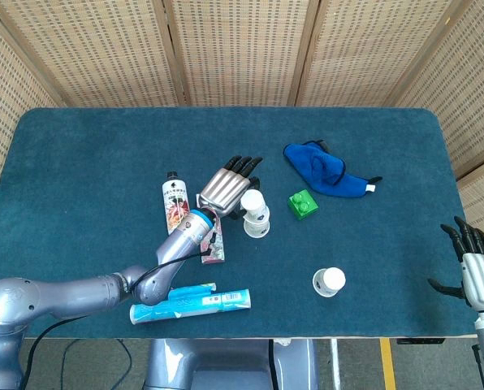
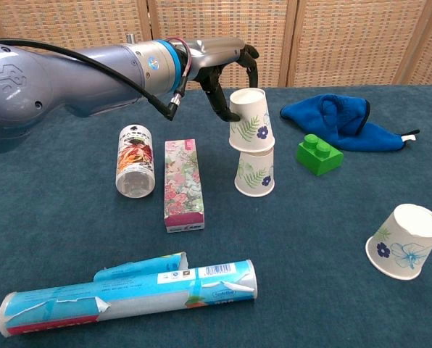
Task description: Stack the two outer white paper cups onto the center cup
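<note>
My left hand grips a white floral paper cup upside down from its left side. That cup hangs right over the center cup, and its rim meets the center cup's top. From the head view, the left hand holds the cup right over the center cup. The other outer cup stands upside down at the front right. Beyond the table's right front corner, my right hand is open and holds nothing.
A bottle and a floral box lie left of the center cup. A blue tube lies along the front edge. A green brick and a blue cloth sit right of the center cup.
</note>
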Robot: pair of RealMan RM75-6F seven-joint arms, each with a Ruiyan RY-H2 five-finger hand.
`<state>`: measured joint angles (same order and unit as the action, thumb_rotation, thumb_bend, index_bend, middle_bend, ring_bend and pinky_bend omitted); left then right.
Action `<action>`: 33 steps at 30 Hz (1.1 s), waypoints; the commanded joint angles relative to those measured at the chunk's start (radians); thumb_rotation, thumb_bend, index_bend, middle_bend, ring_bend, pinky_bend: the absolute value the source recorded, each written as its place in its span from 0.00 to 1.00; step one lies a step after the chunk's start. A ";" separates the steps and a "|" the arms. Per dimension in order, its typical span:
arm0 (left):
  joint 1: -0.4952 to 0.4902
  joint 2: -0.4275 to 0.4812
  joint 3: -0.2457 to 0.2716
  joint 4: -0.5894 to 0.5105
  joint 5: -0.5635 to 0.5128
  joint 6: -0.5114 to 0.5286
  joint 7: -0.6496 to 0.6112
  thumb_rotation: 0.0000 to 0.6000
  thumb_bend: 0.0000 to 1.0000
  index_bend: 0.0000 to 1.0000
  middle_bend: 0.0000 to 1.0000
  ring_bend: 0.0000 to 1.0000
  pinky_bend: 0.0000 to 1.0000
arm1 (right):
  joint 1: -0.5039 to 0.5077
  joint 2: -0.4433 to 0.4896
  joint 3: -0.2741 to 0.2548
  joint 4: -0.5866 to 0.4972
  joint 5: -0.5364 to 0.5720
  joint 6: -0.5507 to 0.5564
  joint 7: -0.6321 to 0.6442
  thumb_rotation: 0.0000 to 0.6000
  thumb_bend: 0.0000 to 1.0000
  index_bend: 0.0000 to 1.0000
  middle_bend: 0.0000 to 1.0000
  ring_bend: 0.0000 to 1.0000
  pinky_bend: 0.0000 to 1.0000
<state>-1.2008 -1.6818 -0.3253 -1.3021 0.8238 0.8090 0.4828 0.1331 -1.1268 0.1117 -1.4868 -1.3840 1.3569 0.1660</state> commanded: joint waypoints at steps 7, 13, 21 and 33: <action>-0.024 -0.030 0.009 0.026 -0.018 -0.008 0.007 1.00 0.33 0.50 0.00 0.00 0.04 | -0.003 0.006 0.006 0.005 0.006 0.000 0.023 1.00 0.06 0.15 0.00 0.00 0.00; -0.033 -0.039 0.019 0.033 -0.014 -0.008 0.010 1.00 0.32 0.47 0.00 0.00 0.04 | -0.001 0.005 0.005 0.007 0.003 -0.003 0.026 1.00 0.06 0.15 0.00 0.00 0.00; -0.036 -0.017 0.037 0.009 -0.066 -0.014 0.042 1.00 0.25 0.27 0.00 0.00 0.00 | -0.004 0.008 0.007 0.004 0.005 0.001 0.027 1.00 0.06 0.15 0.00 0.00 0.00; 0.097 0.108 0.058 -0.145 0.012 0.158 -0.031 1.00 0.25 0.15 0.00 0.00 0.00 | -0.006 0.008 0.007 0.001 0.009 -0.001 0.020 1.00 0.06 0.15 0.00 0.00 0.00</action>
<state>-1.1552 -1.6167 -0.2809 -1.3914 0.7963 0.9063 0.4816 0.1274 -1.1185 0.1185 -1.4856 -1.3751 1.3564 0.1864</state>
